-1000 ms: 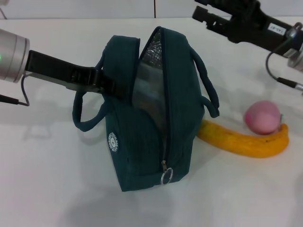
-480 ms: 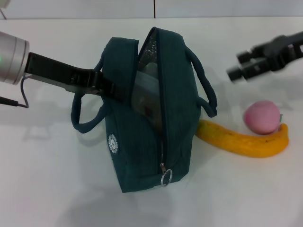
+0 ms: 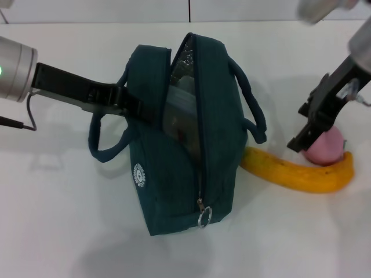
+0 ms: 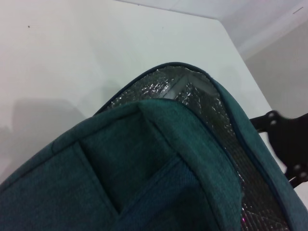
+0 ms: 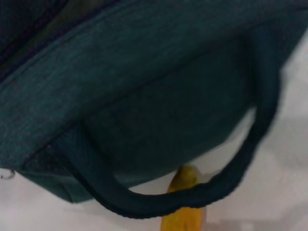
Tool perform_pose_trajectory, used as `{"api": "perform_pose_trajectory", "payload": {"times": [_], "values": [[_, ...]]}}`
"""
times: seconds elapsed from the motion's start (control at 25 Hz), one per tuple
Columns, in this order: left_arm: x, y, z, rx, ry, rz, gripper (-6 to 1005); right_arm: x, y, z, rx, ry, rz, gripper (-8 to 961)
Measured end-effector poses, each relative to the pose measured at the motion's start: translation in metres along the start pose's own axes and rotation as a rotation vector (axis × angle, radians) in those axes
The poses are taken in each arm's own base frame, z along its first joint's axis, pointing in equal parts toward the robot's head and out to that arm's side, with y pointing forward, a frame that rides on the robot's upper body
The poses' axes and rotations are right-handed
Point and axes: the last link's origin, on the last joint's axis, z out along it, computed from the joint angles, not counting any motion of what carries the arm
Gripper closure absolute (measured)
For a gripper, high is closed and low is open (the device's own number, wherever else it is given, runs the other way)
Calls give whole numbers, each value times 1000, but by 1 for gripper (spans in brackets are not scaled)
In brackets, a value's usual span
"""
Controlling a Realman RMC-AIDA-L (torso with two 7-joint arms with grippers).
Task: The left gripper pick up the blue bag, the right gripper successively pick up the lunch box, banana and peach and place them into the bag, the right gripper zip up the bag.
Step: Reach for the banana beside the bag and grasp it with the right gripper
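Teal blue bag [image 3: 191, 145] clamped by left gripper [image 3: 130, 107]; right gripper [image 3: 316, 124] over peach [image 3: 326, 147], jaws unclear.

**No legible text**

The bag [image 3: 185, 139] carries a small round white logo [image 3: 138, 174] on its left side, near the bottom; its ring of marks is too small to read; a red patch on the box [image 3: 178, 110] inside the bag shows no readable letters; the wrist views show no lettering, numbers or signs.
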Motion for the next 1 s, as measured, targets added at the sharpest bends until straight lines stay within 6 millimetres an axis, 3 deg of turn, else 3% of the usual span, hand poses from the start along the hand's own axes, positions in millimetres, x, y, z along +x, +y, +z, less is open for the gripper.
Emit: {"api": "perform_pose_trajectory", "payload": {"times": [0.24, 0.6, 1.0], "values": [[1, 1, 2, -12, 1, 7, 969, -13, 9, 21, 17, 65, -60, 68], [-2, 1, 5, -22, 2, 1, 969, -15, 18, 48, -42, 68, -68, 69], [-4, 1, 10, -40, -15, -12, 969, -16, 26, 64, -35, 95, -101, 68]]}}
